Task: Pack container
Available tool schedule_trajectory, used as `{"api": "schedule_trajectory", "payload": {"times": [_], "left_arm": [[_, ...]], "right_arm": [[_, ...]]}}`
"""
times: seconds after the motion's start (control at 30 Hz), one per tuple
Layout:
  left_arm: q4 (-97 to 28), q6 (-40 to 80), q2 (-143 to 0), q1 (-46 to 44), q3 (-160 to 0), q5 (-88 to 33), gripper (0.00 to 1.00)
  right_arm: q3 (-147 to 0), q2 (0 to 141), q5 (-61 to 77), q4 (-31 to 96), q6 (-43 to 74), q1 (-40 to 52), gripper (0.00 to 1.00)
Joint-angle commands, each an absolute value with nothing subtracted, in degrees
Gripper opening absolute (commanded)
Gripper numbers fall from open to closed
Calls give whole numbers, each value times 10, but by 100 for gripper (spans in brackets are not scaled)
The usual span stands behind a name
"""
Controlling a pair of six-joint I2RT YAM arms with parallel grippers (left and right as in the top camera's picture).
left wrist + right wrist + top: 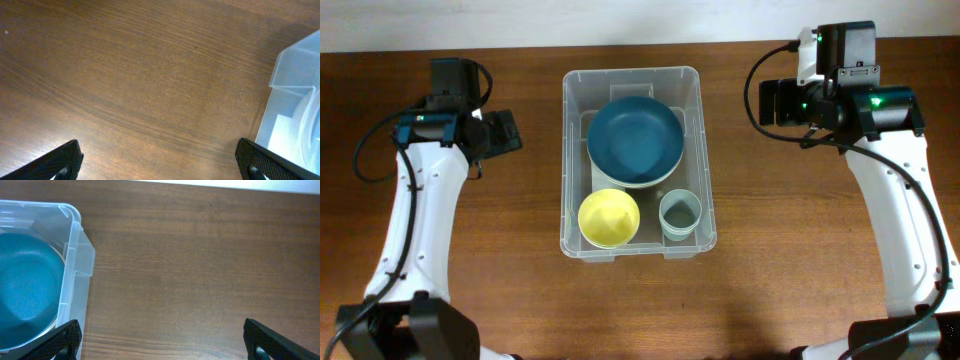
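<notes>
The clear plastic container [569, 160] stands at the table's middle. Inside it a dark blue bowl [635, 138] rests on a white one at the far end, with a yellow bowl [609, 217] and a grey-green cup [680, 214] at the near end. My left gripper [507, 132] is open and empty over bare wood left of the container; its wrist view [160, 167] shows the container's corner [292, 75] at the right. My right gripper [770, 103] is open and empty right of the container; its wrist view [162, 342] shows the container's corner [75, 255] and the blue bowl [25, 285].
The wooden table [520, 290] surrounds the container. A white wall edge [620, 20] runs along the table's far side. Both arms' bases stand at the near corners.
</notes>
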State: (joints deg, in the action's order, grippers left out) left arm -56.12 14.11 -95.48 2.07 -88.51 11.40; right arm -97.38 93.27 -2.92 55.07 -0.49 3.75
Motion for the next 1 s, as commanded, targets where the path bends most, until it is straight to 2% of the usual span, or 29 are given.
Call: {"api": "schedule_trajectory", "payload": {"times": [0.0, 0.3, 0.47, 0.6, 0.7, 0.83, 0.97], "left_arm": [[-585, 130, -895, 24, -890, 112, 100], [-629, 129, -787, 24, -871, 98, 100], [-618, 125, -684, 24, -802, 99, 100], [-564, 81, -569, 24, -702, 83, 100], [-482, 31, -419, 24, -573, -9, 100], [-476, 36, -315, 24, -485, -4, 100], [-479, 46, -260, 24, -438, -7, 100]], "right_arm": [[-973, 894, -39, 557, 24, 37, 99], [-970, 821, -81, 613, 52, 37, 99], [-907, 730, -85, 599, 63, 37, 99], [-784, 616, -86, 551, 79, 37, 99], [-600, 471, -87, 482, 80, 37, 99], [-456, 344, -87, 460, 80, 37, 99], [-387, 275, -87, 460, 80, 37, 99]]}}
